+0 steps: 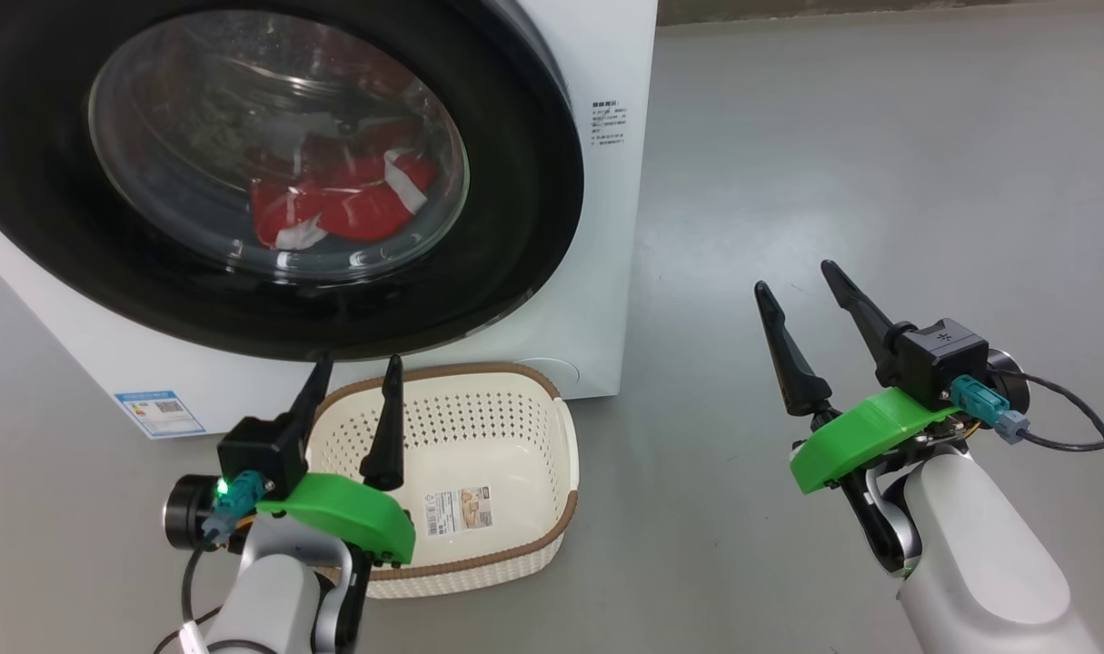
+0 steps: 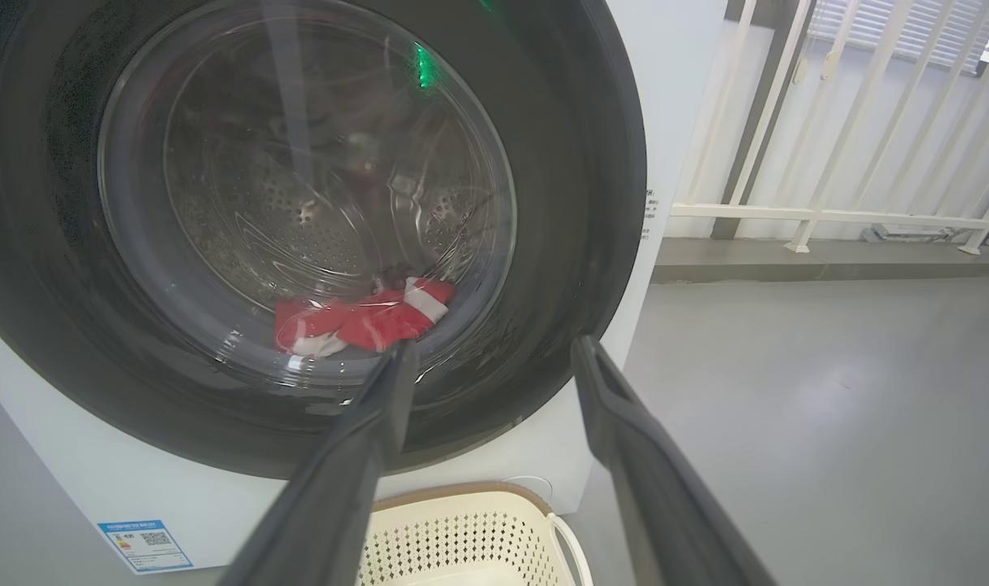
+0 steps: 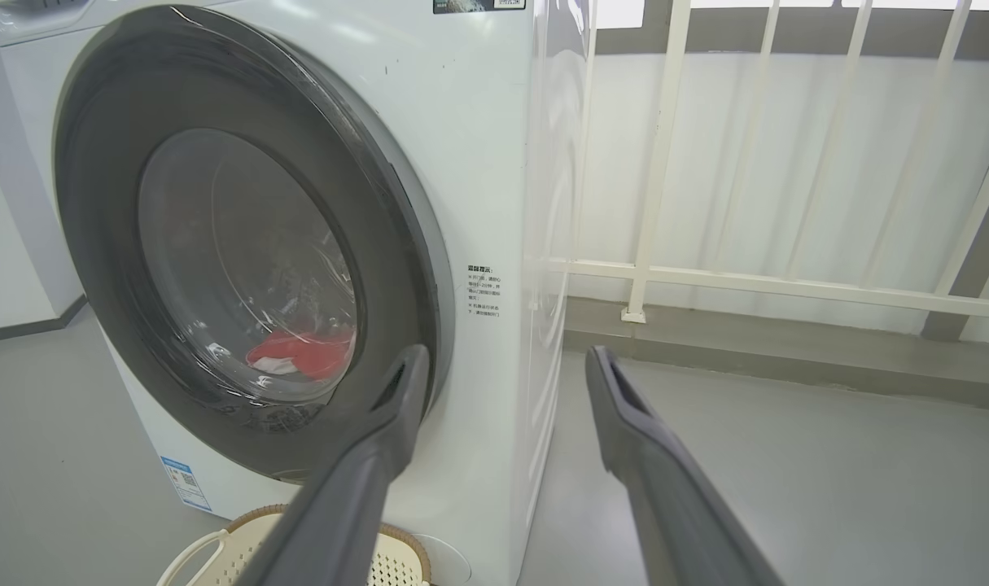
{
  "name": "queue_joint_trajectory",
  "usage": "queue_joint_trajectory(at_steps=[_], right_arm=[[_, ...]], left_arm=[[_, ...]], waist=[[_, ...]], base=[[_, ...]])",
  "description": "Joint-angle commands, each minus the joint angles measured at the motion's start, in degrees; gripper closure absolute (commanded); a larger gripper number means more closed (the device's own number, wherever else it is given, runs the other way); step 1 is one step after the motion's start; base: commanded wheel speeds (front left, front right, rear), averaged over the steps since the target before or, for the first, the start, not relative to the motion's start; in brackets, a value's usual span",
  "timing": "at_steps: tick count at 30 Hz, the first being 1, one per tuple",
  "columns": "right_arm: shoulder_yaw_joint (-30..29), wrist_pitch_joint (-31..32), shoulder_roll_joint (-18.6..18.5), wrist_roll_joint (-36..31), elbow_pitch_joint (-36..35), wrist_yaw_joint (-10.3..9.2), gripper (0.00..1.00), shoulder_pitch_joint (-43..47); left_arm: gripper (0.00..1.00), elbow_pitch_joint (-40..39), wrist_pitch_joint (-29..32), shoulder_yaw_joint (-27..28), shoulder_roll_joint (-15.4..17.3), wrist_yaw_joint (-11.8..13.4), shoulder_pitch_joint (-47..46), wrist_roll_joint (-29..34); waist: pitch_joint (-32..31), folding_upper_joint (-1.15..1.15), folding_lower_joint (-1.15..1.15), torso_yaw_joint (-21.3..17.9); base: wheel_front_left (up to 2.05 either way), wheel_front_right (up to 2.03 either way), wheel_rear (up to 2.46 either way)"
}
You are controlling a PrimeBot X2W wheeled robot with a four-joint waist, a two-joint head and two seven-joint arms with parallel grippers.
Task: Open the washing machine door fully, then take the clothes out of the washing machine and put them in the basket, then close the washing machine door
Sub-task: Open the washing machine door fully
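Step one's not started: the washer [image 1: 606, 182] has its door [image 1: 515, 227] looking shut, basket [image 1: 479, 427] empty on the floor [image 1: 833, 136] just in front, clothes [image 1: 352, 204] in the drum [image 2: 299, 212], left fingers [image 1: 388, 427] and right fingers [image 1: 792, 363] both spread wide holding nothing, so next move is hooking the door edge.

Left gripper [image 1: 356, 365]; right gripper [image 1: 795, 274]; both agape

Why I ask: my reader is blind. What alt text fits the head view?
Red clothes show through the washing machine door; an empty basket stands on the floor below it. The left gripper and right gripper are open, empty.
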Motion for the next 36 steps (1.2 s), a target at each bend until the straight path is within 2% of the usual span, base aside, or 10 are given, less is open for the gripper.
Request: queue_joint_trajectory(at_steps=[1,3,4,5,7,8,15,22,29,36], right_arm=[[0.65,-0.37,0.24,-0.66,-1.64,0.03,0.00,-1.82],[0.35,-0.37,0.24,-0.75,-1.71,0.03,0.00,-1.95],[0.14,-0.37,0.24,-0.80,-1.76,0.03,0.10,-2.07],[-0.05,-0.37,0.24,-0.84,-1.81,0.03,0.42,-2.26],[-0.07,-0.37,0.24,-0.67,-1.60,0.03,0.72,-2.95],[-0.16,-0.37,0.24,-0.60,-1.43,0.03,1.00,-3.47],[-0.91,-0.37,0.24,-0.92,-1.15,0.03,1.00,-7.88],[-1.06,-0.37,0.24,6.37,-0.19,0.03,1.00,-12.80],[-0.32,1.12,-0.25,19.85,0.48,0.03,1.00,-18.80],[1.25,4.99,-3.15,34.96,-0.67,0.03,1.00,-23.08]], left_arm=[[0.00,-1.05,-0.68,1.53,1.42,0.46,-2.05,-0.44],[0.00,-1.11,-0.68,1.34,1.42,0.68,-2.07,-0.56],[0.00,-1.23,-0.68,1.18,1.42,0.74,-2.14,-0.66],[0.00,-1.39,-0.68,1.02,1.42,0.80,-2.25,-0.74],[0.00,-1.92,-0.68,0.72,1.42,1.01,-2.54,-0.60],[0.00,-2.28,-0.68,0.58,1.42,1.09,-2.67,-0.42],[0.00,-6.58,-0.68,-0.18,1.42,2.09,-3.41,-0.17],[0.00,-10.68,-0.68,-1.73,1.42,3.27,-4.29,-0.66],[0.00,-15.88,-0.68,-3.31,1.42,4.59,-5.17,-1.01],[0.00,-18.70,-0.68,-3.70,1.42,5.08,-4.57,0.10]], waist=[[0.07,0.00,0.00,0.10],[0.32,0.00,0.00,0.31],[0.61,0.00,0.00,0.50],[0.94,0.00,0.00,0.69],[1.77,0.00,0.00,1.06],[2.26,0.00,0.00,1.23],[6.62,0.00,0.00,2.77],[11.11,0.00,0.00,4.29],[15.78,0.00,0.00,5.34],[18.76,0.00,0.00,6.45]], base=[[0.00,0.00,0.00],[0.00,0.00,0.00],[0.00,0.00,0.00],[0.00,0.00,0.00],[0.00,0.00,0.00],[0.00,0.00,0.00],[0.00,0.00,0.00],[0.00,0.00,0.00],[0.00,0.00,0.00],[0.00,0.00,0.00]])
